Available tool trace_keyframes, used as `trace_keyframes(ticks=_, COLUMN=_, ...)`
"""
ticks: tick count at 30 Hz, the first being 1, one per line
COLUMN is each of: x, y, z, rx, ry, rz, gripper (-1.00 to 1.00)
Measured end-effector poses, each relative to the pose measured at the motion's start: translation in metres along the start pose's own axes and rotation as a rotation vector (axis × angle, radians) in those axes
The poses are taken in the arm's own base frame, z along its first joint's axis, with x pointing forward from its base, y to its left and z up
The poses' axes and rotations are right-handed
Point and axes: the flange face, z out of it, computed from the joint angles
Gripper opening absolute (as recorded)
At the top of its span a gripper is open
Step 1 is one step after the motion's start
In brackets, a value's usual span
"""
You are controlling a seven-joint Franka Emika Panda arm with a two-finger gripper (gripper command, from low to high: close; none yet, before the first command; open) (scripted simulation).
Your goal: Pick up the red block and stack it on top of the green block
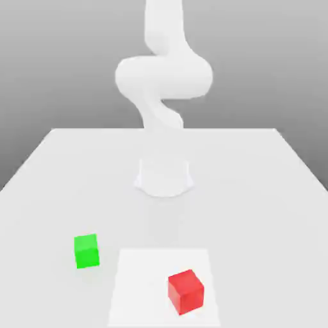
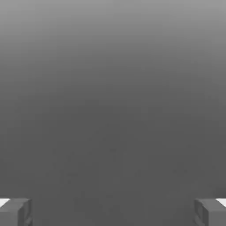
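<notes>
Pre-grasp, I'd say: jaws wide apart, empty. Next: line up over red block (image 1: 186, 292), descend, grip.

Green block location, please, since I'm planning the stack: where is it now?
In the exterior view, the green block sits on the table toward the left, beside the white square.

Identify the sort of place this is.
Likely a simulated robot workspace: plain grey backdrop, a bare white arm mounted on a pale tabletop, and plain red and green cubes set out in front.
</notes>
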Motion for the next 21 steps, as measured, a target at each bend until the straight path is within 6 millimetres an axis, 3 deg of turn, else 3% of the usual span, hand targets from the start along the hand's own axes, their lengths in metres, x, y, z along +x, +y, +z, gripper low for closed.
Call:
trace_keyframes(ticks=5, x=-0.019, y=0.01, z=0.108, rx=-0.082, ry=-0.141, rz=-0.079, gripper=0.0)
trace_keyframes(ticks=11, x=-0.065, y=0.038, z=0.222, rx=-0.181, ry=-0.299, rz=-0.174, gripper=0.0)
trace_keyframes(ticks=16, x=-0.117, y=0.076, z=0.302, rx=-0.267, ry=-0.425, rz=-0.257, gripper=0.0)
trace_keyframes(ticks=21, x=-0.177, y=0.125, z=0.364, rx=-0.356, ry=-0.549, rz=-0.346, gripper=0.0)
